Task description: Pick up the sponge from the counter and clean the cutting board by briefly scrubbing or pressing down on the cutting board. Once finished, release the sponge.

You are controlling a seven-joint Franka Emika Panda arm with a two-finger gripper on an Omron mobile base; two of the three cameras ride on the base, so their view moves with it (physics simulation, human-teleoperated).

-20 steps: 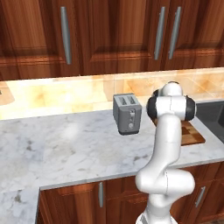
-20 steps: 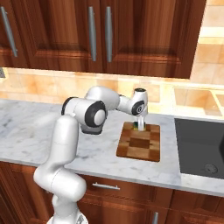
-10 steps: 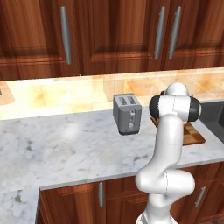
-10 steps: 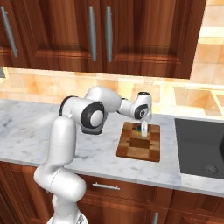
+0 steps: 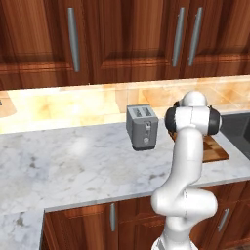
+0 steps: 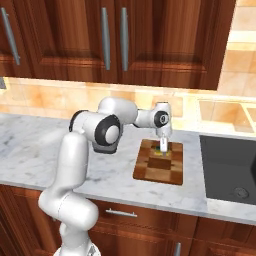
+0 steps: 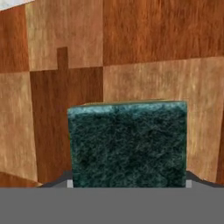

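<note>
Sponge [image 7: 127, 144] sat between the gripper [image 6: 163, 148] fingers, dark green scrub face toward the hand camera, a thin yellow edge visible along its top. It was over the cutting board, whose checkered wood blocks made up nearly all the background of the hand view.

Largest first: upper cabinets [image 5: 127, 39] in reddish-brown wood with vertical metal handles ran along the wall, above a tan tiled backsplash [image 5: 68, 105]. Counter [image 5: 73, 161] was white marble with grey veining, over matching lower cabinets. Dark sink basin [image 6: 227, 162] was sunk into the counter just right of the board in the right base view.

Arm rose from the base, elbow bent, and reached out over the counter with the hand pointing down at the board. Grey metal toaster [image 5: 142, 126] stood upright on the counter, near the board but apart from it.

Cutting board [image 6: 159, 161] lay flat on the counter, between the toaster side and the sink. In the left base view the arm covered most of it; only its corner showed.

Gripper was over the far half of the board, fingers closed on the sponge from both sides. Couldn't tell whether the sponge's underside touched the wood.
</note>
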